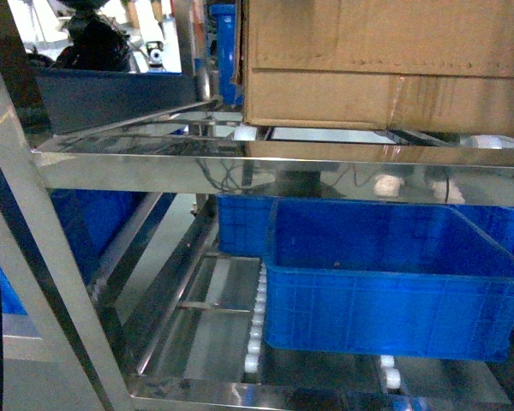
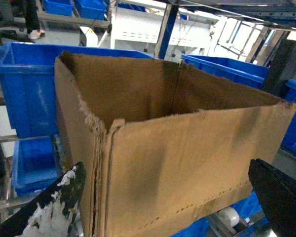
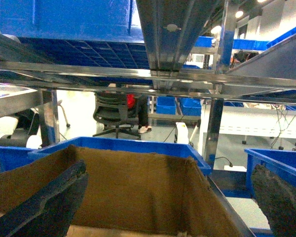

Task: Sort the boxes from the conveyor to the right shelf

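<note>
The big cardboard box [image 1: 385, 64] sits on the right shelf's [image 1: 240, 167] steel deck, above a blue crate [image 1: 385, 291]. Empty and torn-edged, it looks light but floppy; best pressed on opposite walls. Left tool [image 2: 167, 197] straddles one wall, spread wide; right tool [image 3: 172, 197] likewise released.
</note>
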{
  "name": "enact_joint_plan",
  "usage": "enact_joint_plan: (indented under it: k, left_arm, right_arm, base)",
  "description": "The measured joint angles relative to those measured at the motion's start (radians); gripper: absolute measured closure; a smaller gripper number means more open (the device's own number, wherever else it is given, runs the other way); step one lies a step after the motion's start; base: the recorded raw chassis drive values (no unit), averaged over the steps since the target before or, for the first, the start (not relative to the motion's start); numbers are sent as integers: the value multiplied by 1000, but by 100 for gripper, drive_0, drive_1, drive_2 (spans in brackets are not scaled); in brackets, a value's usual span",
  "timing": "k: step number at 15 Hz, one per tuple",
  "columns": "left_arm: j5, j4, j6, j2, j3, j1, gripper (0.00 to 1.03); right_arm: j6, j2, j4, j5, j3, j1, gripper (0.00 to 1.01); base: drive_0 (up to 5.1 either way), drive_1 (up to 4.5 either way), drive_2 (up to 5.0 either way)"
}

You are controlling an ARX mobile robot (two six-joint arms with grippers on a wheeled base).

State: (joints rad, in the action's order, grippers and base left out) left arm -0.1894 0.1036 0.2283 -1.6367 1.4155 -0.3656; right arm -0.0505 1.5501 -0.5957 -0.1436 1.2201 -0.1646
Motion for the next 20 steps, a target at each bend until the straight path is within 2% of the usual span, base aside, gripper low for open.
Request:
enact_joint_plan:
  k: [1, 2, 3, 4, 5, 6, 7, 10, 12, 15, 18, 19, 20]
  left_arm:
    - [53, 122, -14, 175, -275, -8, 5]
    - [83, 120, -25, 290, -375, -8, 5]
    - [144, 71, -49, 462, -505, -9, 5]
    - [176, 22, -56, 553, -575, -3, 5]
    - [184, -16, -56, 632, -644, 8, 5]
    - [190, -3, -56, 631, -647, 12, 5]
    - [190, -3, -56, 627, -645, 13, 5]
    - [206, 9, -66, 622, -649, 8, 6]
    - [348, 158, -116, 637, -707, -12, 16]
    - [457, 234, -162, 691, -794, 7, 27]
    - [491, 273, -185, 743, -876, 52, 38]
    - [488, 292, -193, 776, -931, 87, 47]
    - [460, 309, -203, 807, -986, 108, 58]
  right_arm:
    - [2, -180, -101, -35, -223, -8, 3]
    - [8, -288, -43, -20, -306, -7, 3]
    - [20, -442, 77, 9, -418, -3, 3]
    - [32, -524, 166, 9, -468, 2, 3]
    - [66, -616, 284, 30, -509, 27, 3]
    - [97, -650, 313, 33, -512, 36, 3]
    - [104, -652, 311, 34, -509, 35, 3]
    - [102, -657, 369, 28, -501, 34, 8]
    - [80, -680, 376, 29, -543, 39, 19]
    - [71, -721, 352, 39, -621, 51, 30]
    - [65, -760, 327, 41, -692, 69, 41]
    - [61, -786, 303, 45, -740, 76, 50]
    - [58, -815, 277, 61, -792, 82, 61]
  base:
    - [0, 0, 0]
    - [0, 0, 0]
    - [0, 0, 0]
    - [0, 0, 0]
    - [0, 0, 0]
    - [0, 0, 0]
    - [0, 0, 0]
    - [0, 0, 0]
    - [0, 0, 0]
    - [0, 0, 0]
    - [0, 0, 0]
    - [0, 0, 0]
    - [0, 0, 0]
